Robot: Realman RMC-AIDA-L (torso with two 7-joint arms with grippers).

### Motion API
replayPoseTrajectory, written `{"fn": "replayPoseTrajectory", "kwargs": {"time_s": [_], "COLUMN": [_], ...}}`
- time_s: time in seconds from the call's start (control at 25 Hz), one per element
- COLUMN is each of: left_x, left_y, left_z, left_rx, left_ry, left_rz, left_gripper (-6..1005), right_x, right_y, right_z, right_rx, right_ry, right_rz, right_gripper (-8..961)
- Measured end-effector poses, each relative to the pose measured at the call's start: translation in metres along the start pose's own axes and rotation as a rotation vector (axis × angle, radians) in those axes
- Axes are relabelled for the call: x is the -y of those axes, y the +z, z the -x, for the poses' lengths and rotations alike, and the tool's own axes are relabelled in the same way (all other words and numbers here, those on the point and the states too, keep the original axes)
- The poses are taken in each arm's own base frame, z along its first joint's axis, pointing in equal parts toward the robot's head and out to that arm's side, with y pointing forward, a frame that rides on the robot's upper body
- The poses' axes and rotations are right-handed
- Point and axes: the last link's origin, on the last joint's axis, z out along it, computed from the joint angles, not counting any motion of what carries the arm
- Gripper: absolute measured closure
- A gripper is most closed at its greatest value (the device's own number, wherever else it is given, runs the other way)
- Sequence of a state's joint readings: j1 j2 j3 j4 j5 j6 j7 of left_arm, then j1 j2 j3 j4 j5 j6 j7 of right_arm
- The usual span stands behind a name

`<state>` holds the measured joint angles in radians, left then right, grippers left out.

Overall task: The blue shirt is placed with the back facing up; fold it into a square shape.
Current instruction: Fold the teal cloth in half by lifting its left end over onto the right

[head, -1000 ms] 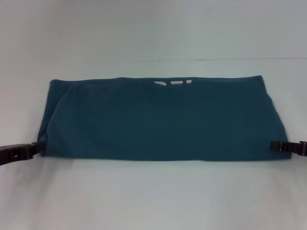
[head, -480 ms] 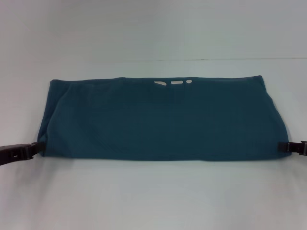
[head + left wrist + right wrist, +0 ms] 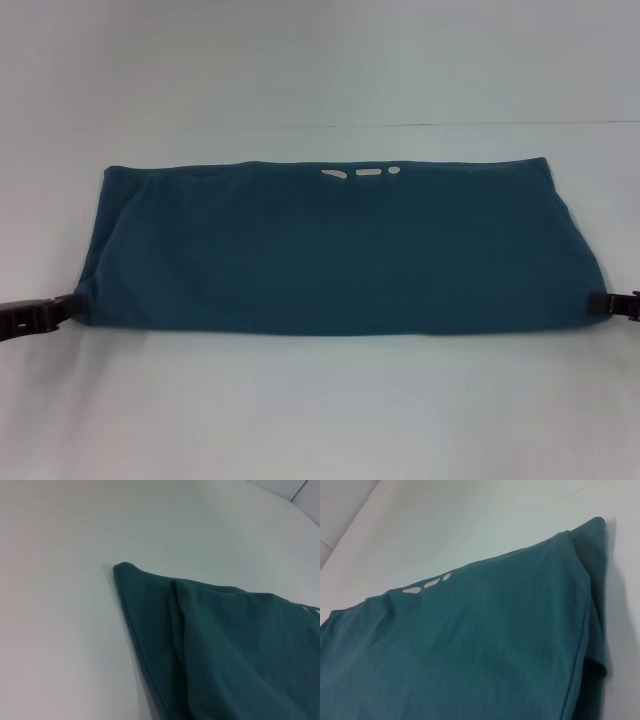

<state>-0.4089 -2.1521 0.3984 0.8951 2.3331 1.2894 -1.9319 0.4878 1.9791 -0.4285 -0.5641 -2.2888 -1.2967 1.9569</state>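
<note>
Far left, the black left gripper sits low at the table edge, its tip touching the near-left corner of the large dark teal-blue knit shirt; whether it pinches the cloth cannot be told. The shirt lies flat across the middle of the white table as a wide folded band, with small pale marks along its far edge. Over on the far right, the black right gripper meets the shirt's near-right corner, mostly out of view, its grip impossible to judge.
</note>
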Motion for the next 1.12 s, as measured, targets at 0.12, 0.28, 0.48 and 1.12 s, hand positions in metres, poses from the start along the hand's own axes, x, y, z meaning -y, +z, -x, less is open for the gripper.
{"fn": "replayPoseTrajectory", "kwargs": {"time_s": [0.12, 0.28, 0.48, 1.12], "left_x": [0.001, 0.004, 0.005, 0.003], "left_y": [-0.002, -0.008, -0.011, -0.013], "left_z": [-0.001, -0.002, -0.003, -0.004], "left_rx": [-0.002, -0.008, -0.008, -0.003], "left_ry": [0.002, 0.001, 0.006, 0.011], "left_rz": [-0.004, -0.019, -0.02, -0.003], "left_gripper": [999, 998, 985, 942], "right_x": [0.0, 0.0, 0.001, 0.001], "right_y": [0.0, -0.003, -0.005, -0.006], "right_z": [0.0, 0.001, 0.001, -0.001], "right_rx": [0.001, 0.007, 0.011, 0.007], "right_ry": [0.0, 0.004, 0.006, -0.008], "right_rz": [0.002, 0.01, 0.01, 0.018], "right_gripper": [945, 944, 942, 935]}}
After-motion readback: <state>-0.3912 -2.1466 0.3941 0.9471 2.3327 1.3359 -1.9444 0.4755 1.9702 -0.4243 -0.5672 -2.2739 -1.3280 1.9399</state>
